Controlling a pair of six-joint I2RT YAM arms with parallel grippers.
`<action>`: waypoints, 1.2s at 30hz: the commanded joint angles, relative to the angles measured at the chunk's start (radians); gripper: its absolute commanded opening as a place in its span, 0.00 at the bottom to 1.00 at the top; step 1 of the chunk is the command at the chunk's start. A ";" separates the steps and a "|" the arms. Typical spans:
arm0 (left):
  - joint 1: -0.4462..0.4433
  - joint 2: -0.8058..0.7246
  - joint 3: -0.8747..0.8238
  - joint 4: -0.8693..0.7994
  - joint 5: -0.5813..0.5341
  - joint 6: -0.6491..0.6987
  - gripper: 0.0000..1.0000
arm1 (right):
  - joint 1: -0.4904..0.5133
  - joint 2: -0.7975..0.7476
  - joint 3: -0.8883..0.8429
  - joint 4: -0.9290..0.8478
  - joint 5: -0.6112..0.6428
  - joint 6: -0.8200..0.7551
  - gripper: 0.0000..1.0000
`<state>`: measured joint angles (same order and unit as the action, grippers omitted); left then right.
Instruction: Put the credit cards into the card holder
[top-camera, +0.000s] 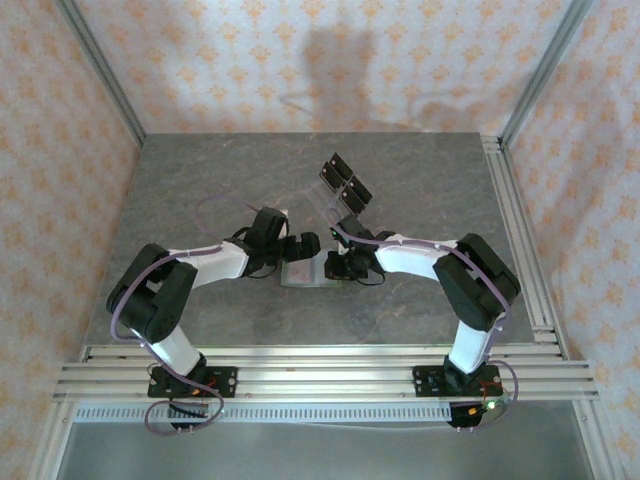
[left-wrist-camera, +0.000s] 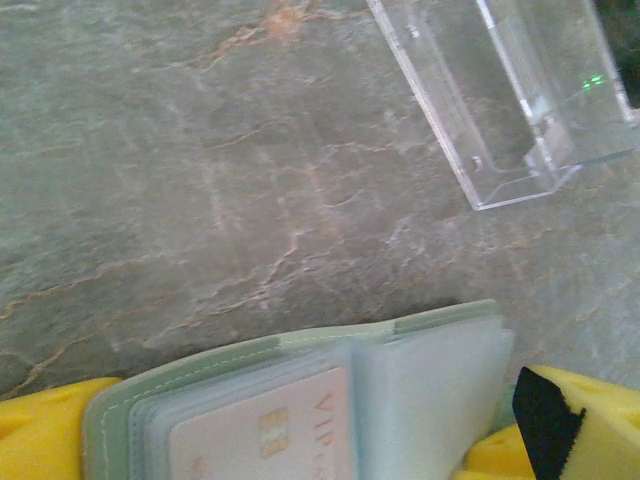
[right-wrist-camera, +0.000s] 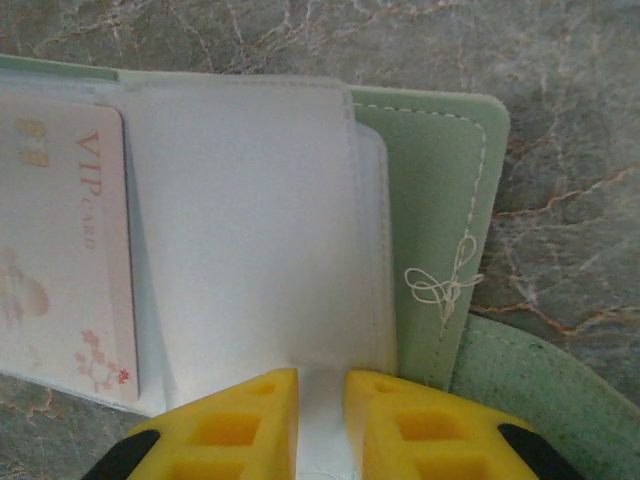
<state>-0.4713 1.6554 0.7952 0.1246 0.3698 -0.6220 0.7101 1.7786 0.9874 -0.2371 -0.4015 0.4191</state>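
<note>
Where the card holder (top-camera: 303, 273) lies open on the stone-look table (top-camera: 200, 180) btwn both arms, your R gripper (right-wrist-camera: 320, 390) is part open over it, its yellow fingers (right-wrist-camera: 230, 420) apart at the edge of one clear sleeve (right-wrist-camera: 250, 200). Your L gripper (left-wrist-camera: 310, 440) is spread wide, one yellow finger each side of the holder; can't tell if they touch it. One pinkish VIP card (right-wrist-camera: 65, 250) sits in a sleeve on the other half. The clear acrylic stand (left-wrist-camera: 500, 110) w/ black rectangles stands just beyond the holder, apart from it.
</note>
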 joint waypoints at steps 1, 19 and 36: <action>-0.023 -0.044 -0.014 0.081 0.101 -0.039 1.00 | -0.008 0.048 -0.045 -0.043 0.045 0.004 0.21; -0.122 -0.090 0.045 0.072 0.082 -0.093 1.00 | -0.186 -0.360 -0.038 -0.330 0.140 -0.056 0.22; -0.379 0.104 0.190 0.142 0.003 -0.184 1.00 | -0.302 -0.466 -0.221 -0.324 0.085 -0.035 0.24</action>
<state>-0.8200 1.7149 0.9676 0.2230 0.4053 -0.7734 0.4129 1.3376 0.7937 -0.5457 -0.2958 0.3809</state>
